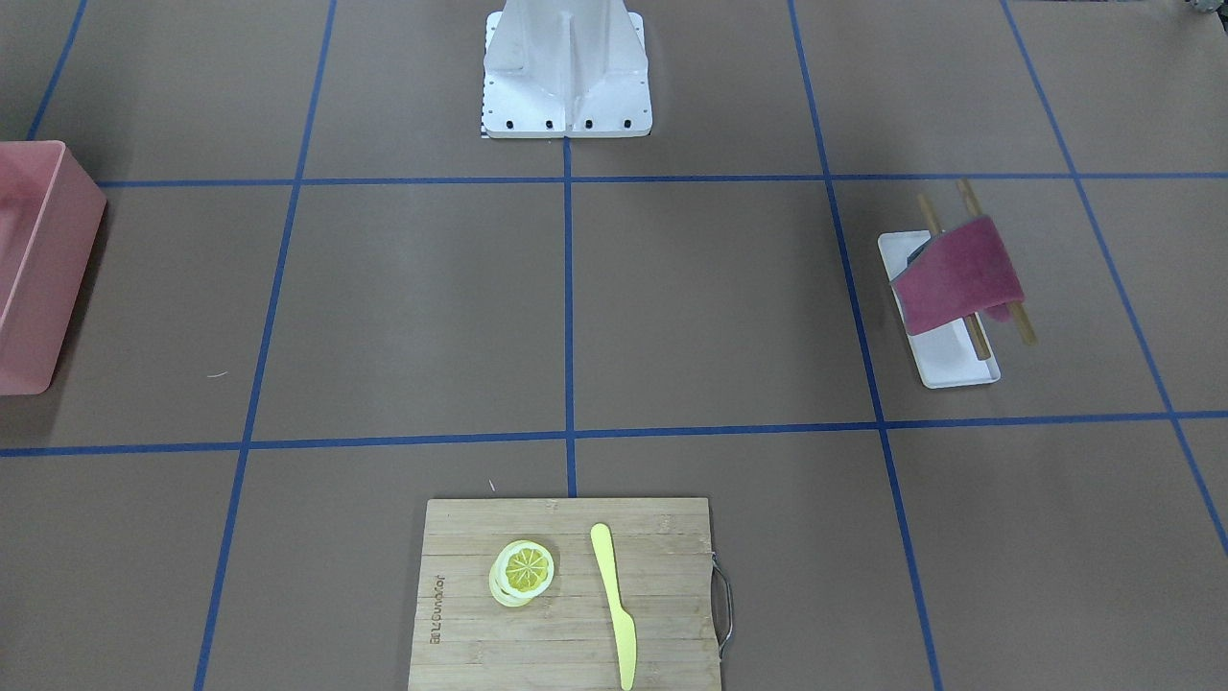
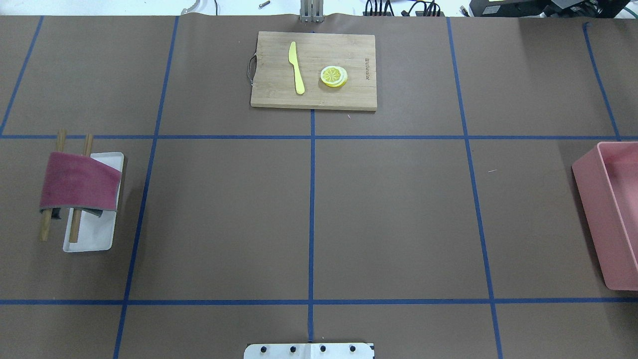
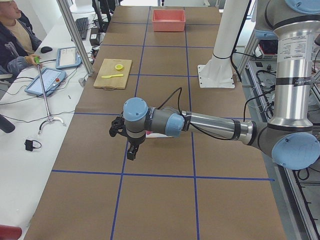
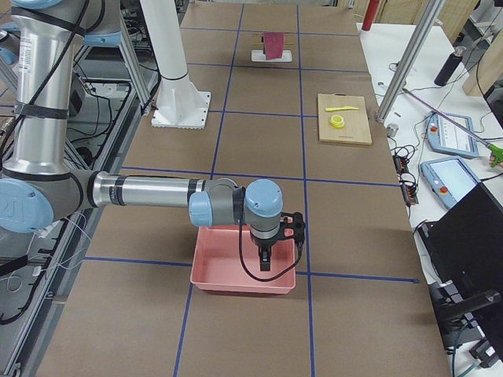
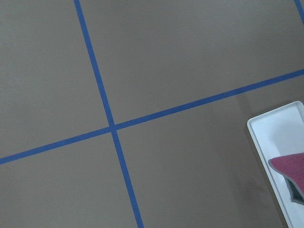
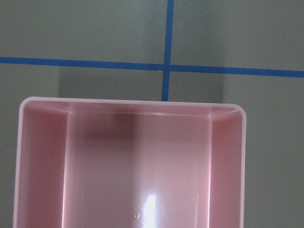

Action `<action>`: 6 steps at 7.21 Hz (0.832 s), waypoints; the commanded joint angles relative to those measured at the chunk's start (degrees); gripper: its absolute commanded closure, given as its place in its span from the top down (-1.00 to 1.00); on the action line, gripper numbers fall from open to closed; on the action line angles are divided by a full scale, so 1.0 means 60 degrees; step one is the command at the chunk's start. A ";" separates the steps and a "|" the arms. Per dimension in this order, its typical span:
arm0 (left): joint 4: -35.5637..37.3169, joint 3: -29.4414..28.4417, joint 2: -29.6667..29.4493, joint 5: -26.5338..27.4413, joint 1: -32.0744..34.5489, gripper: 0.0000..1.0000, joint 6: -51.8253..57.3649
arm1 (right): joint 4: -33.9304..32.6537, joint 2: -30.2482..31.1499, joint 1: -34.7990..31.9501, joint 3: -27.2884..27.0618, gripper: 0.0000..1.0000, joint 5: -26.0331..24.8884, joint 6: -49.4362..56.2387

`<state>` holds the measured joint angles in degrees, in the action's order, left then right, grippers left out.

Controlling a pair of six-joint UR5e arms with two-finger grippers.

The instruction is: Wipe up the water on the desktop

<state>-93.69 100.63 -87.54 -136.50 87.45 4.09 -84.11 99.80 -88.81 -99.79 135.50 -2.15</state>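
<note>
The brown desktop (image 2: 389, 209) with its blue tape grid shows no water that I can make out. A dark red cloth (image 2: 79, 182) hangs over two wooden sticks (image 2: 75, 224) above a white tray (image 2: 92, 237) on my left side; its corner shows in the left wrist view (image 5: 292, 168). My left gripper (image 3: 131, 152) hovers above the desktop beside that tray. My right gripper (image 4: 265, 263) hovers over a pink bin (image 4: 236, 271). Each gripper shows in a side view only, so I cannot tell whether it is open or shut.
The pink bin (image 2: 613, 199) stands at the right edge and looks empty in the right wrist view (image 6: 133, 166). A bamboo cutting board (image 2: 314, 70) at the far centre carries a yellow knife (image 2: 296, 67) and lemon slices (image 2: 333, 76). The robot base (image 1: 566, 67) is at the near centre.
</note>
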 commanded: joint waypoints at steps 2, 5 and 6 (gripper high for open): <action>0.0030 0.0015 -0.0030 0.0103 0.0001 0.96 -0.0564 | 0.0000 0.0007 -0.0008 0.0034 1.00 0.0005 -0.0008; -0.0174 0.0044 0.0363 0.0177 -0.0014 0.96 -0.0434 | 0.0000 0.0007 -0.0008 0.0078 1.00 0.0005 -0.0008; -0.0364 0.0016 0.0366 0.0163 -0.0029 0.96 -0.0448 | 0.0000 -0.0007 -0.0008 0.0107 1.00 -0.0024 0.0007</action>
<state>-94.60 100.72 -85.89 -135.49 87.36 1.35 -84.11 99.83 -88.86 -99.40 135.49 -2.21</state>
